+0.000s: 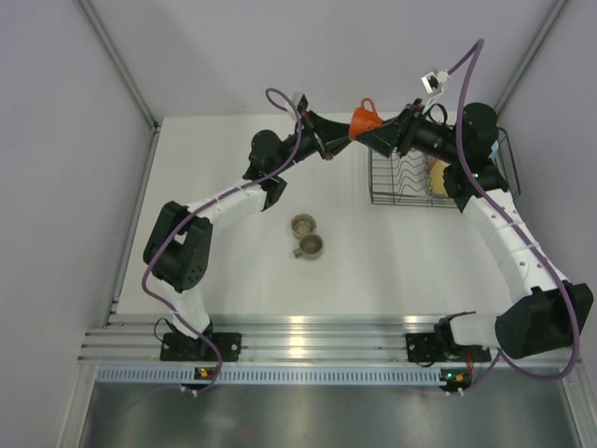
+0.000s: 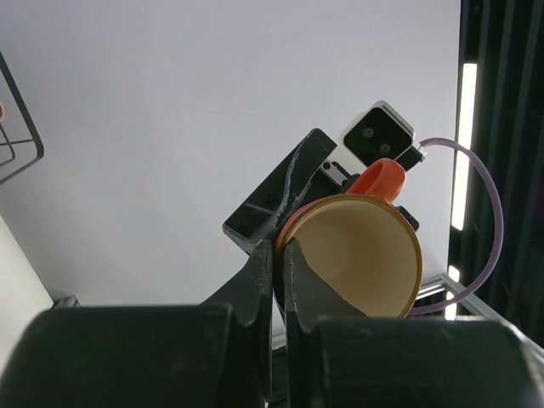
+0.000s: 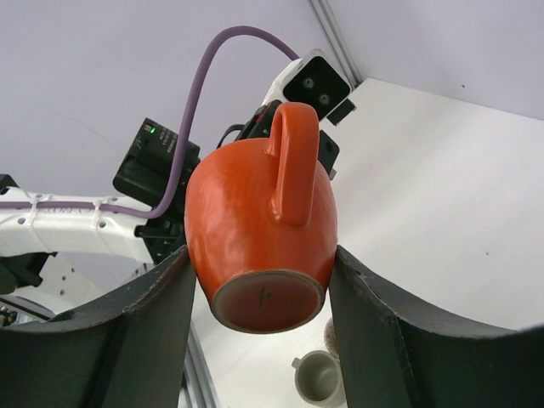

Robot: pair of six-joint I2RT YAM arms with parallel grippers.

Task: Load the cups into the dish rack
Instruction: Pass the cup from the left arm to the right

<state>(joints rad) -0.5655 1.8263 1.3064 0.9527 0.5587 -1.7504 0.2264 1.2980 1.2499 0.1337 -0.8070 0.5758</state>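
Note:
A small orange cup (image 1: 364,119) hangs in the air to the left of the black wire dish rack (image 1: 392,191), held from both sides. My left gripper (image 1: 328,147) is shut on its rim, one finger inside the cream interior (image 2: 357,255) and one outside. My right gripper (image 1: 381,138) has its two fingers pressed against opposite sides of the cup's body (image 3: 259,229), base toward the camera and handle up. Two grey-olive cups (image 1: 302,225) (image 1: 310,246) stand on the table; one of them (image 3: 319,376) shows below the orange cup. A yellow plate (image 1: 436,175) sits in the rack under my right arm.
The rack stands at the back right near the right wall. A corner of its wire (image 2: 21,127) shows at the left edge of the left wrist view. White walls close in the table on three sides.

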